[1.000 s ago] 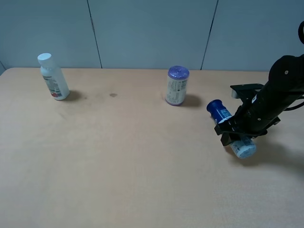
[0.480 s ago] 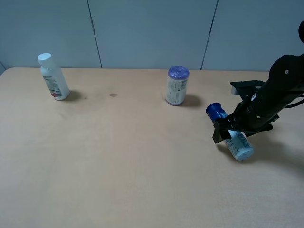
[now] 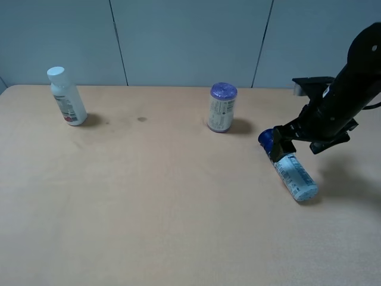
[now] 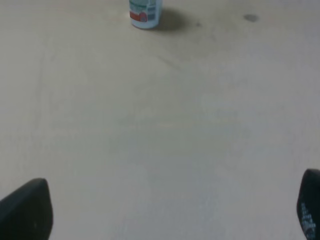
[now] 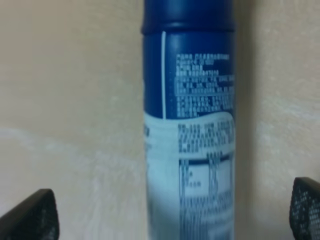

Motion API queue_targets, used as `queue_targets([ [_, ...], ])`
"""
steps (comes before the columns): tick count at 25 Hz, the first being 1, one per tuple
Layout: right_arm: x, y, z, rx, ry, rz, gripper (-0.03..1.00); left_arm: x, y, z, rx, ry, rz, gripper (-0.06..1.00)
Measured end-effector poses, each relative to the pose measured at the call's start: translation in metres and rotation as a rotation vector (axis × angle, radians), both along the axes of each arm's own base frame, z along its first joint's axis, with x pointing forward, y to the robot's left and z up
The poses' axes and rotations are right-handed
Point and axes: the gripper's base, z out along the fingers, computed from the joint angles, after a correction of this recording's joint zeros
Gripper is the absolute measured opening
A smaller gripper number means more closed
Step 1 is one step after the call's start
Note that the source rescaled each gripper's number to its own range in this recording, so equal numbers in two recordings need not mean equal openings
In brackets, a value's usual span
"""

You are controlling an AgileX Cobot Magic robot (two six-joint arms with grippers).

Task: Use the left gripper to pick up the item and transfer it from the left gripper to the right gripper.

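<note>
Right end effector (image 3: 280, 145) has let go and lifted since a second ago: its jaws now stand spread wide with nothing between them, hanging just above the cap end of the item (image 3: 290, 168), which earlier was clamped and tilted up but now lies flat on the table (image 3: 178, 208), its base pointing toward the near right. Left end effector (image 4: 160, 212) is spread open over bare table. Three containers show: the item nearest, then the purple-topped container (image 3: 222, 107) and the white bottle (image 3: 66, 96) standing farther back.

Dark blue cap, white-and-blue printed bottle (image 3: 293, 173); beige table (image 3: 149, 202).
</note>
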Motion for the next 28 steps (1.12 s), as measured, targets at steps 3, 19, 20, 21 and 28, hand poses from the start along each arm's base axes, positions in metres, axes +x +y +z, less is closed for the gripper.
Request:
queue_targets([
  [3,-0.002,0.0,0.026,0.007,-0.002,0.011,0.99,0.0,0.0,0.0,0.0,0.0,0.0,0.96],
  [19,-0.124,-0.03,0.16,0.107,-0.248,-0.029,1.0,0.0,0.0,0.0,0.0,0.0,0.0,0.96],
  [20,-0.134,-0.033,0.165,0.116,-0.277,-0.033,1.0,0.0,0.0,0.0,0.0,0.0,0.0,0.96],
  [21,-0.145,-0.036,0.169,0.123,-0.307,-0.034,1.0,0.0,0.0,0.0,0.0,0.0,0.0,0.96],
  [28,-0.212,-0.057,0.162,0.133,-0.467,-0.043,1.0,0.0,0.0,0.0,0.0,0.0,0.0,0.96],
])
